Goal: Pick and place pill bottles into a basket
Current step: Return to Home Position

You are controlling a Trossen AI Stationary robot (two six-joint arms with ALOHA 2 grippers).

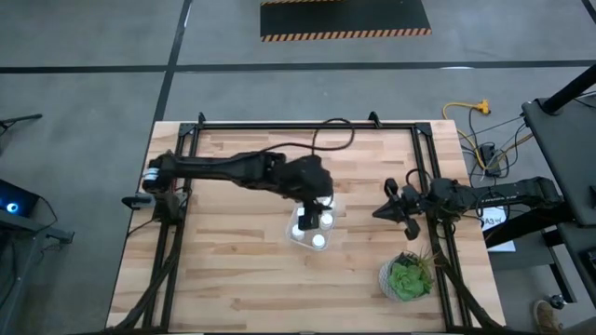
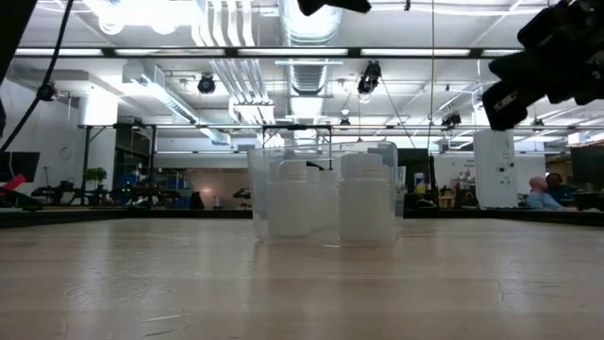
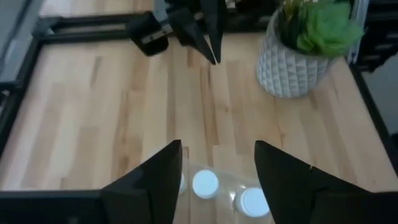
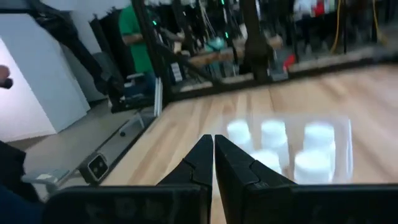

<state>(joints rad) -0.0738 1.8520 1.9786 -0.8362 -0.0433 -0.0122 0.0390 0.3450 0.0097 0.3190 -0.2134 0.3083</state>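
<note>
The clear basket [image 1: 333,234] stands at the table's middle and holds several white pill bottles [image 1: 318,240], upright on their bases, caps up. They also show in the low view [image 2: 366,203] and in the right wrist view [image 4: 314,163]. My left gripper [image 1: 315,207] hangs open over the basket's far part. Its wrist view [image 3: 217,146] shows two white caps [image 3: 205,183] below the spread fingers. My right gripper [image 1: 378,212] is shut and empty [image 4: 213,140]. It is held above the table to the right of the basket and points toward it.
A green plant in a white patterned pot [image 1: 407,277] stands near the table's front right corner. A black frame [image 1: 307,125] runs along the table's far, left and right edges. People show in the room beyond the table [image 2: 543,194].
</note>
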